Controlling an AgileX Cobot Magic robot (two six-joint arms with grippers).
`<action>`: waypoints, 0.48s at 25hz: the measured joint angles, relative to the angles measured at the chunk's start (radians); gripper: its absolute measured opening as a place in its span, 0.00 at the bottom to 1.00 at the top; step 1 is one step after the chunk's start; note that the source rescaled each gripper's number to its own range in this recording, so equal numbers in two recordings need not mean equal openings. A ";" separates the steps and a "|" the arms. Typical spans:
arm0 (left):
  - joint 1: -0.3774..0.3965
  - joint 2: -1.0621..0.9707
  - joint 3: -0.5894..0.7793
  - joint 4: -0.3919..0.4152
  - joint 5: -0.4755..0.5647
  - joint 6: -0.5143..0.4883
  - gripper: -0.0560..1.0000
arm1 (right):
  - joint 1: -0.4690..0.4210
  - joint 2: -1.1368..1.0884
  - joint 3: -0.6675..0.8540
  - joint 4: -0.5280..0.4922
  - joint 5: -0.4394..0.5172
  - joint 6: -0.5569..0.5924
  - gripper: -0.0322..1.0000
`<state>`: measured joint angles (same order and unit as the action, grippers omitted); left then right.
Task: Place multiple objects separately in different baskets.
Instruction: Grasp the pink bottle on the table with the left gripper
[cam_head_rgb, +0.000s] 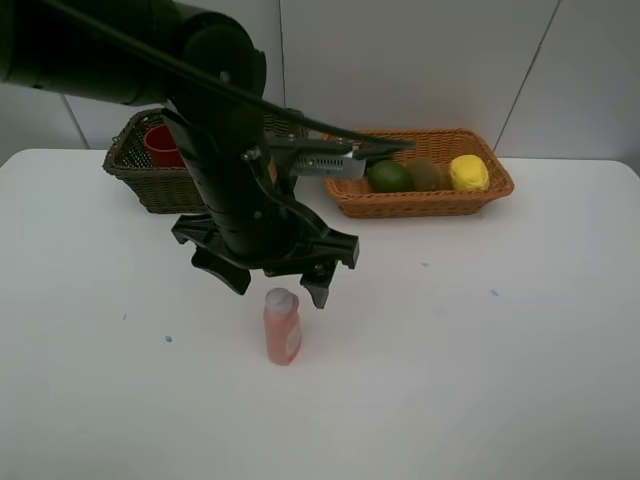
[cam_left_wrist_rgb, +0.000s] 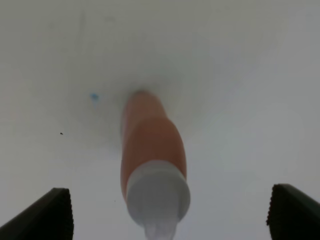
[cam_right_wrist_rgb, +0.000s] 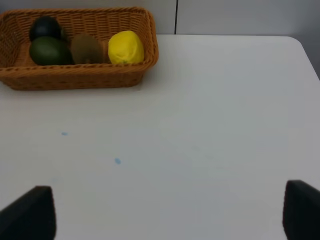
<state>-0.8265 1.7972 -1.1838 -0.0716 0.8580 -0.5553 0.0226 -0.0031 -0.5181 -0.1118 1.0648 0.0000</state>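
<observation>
White tabletop (cam_head_rgb: 480, 380) carries 2 wicker baskets along its far edge. Upright near the middle stands the pink bottle (cam_head_rgb: 282, 327), white cap up. Just above it hangs the left gripper (cam_head_rgb: 277, 283), fingers spread wide to either side, apparently not touching. Lime (cam_head_rgb: 389, 177), kiwi (cam_head_rgb: 425, 175) and lemon (cam_head_rgb: 468, 172) lie in the orange-tan basket (cam_head_rgb: 420, 203); the red cup (cam_head_rgb: 161, 145) sits in the dark basket (cam_head_rgb: 150, 180). Right gripper (cam_right_wrist_rgb: 170, 212) fingers are spread wide over bare table.
</observation>
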 joint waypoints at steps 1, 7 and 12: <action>0.000 0.012 0.000 0.000 0.000 0.000 1.00 | 0.000 0.000 0.000 0.000 0.000 0.000 0.99; 0.000 0.063 0.000 0.003 0.000 0.000 1.00 | 0.000 0.000 0.000 0.000 0.000 0.000 0.99; 0.000 0.094 0.000 0.012 0.000 0.000 1.00 | 0.000 0.000 0.000 0.000 0.000 0.000 0.99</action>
<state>-0.8265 1.8911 -1.1838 -0.0595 0.8578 -0.5553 0.0226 -0.0031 -0.5181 -0.1118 1.0648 0.0000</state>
